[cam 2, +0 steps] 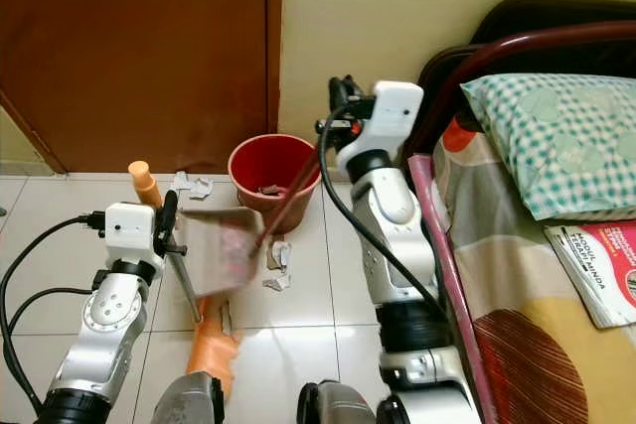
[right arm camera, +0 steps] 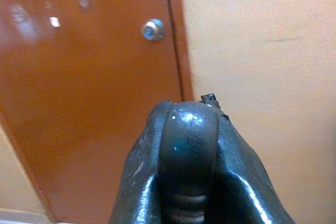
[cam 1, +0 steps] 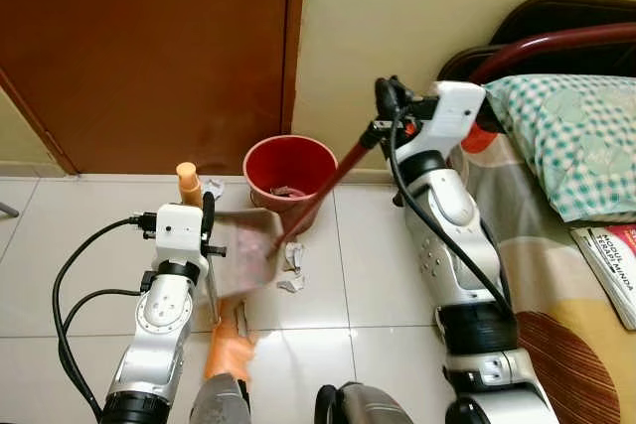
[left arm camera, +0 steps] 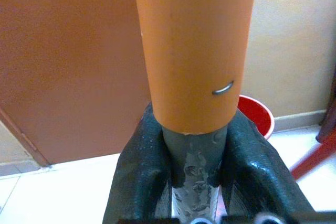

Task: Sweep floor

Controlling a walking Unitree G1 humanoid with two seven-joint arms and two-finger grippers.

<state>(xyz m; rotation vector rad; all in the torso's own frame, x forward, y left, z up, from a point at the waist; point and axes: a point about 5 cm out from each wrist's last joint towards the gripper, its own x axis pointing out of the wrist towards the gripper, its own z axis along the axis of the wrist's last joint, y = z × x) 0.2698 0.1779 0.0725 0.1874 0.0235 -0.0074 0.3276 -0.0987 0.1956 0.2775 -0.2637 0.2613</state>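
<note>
My left gripper (cam 1: 207, 218) is shut on the grey shaft of a long broom, just under its orange grip (cam 1: 187, 182). The left wrist view shows my fingers (left arm camera: 142, 171) clamped on that shaft below the orange grip (left arm camera: 194, 51). The dustpan's greyish pan (cam 1: 244, 250) is lifted and tilted beside the red bucket (cam 1: 263, 161). Held high near the wall, my right gripper (cam 1: 387, 108) is shut on the dark red dustpan handle (cam 1: 333, 178), which slants down to the pan. Torn paper scraps (cam 1: 291, 263) lie on the white tiles under the pan, and more sit inside the bucket.
A brown door (cam 1: 149, 47) fills the back left, a cream wall to its right. A bed with a checked pillow (cam 1: 571, 136) and a book (cam 1: 611, 265) runs along my right. More scraps (cam 1: 217, 188) lie by the skirting. Open tiles stretch to the left.
</note>
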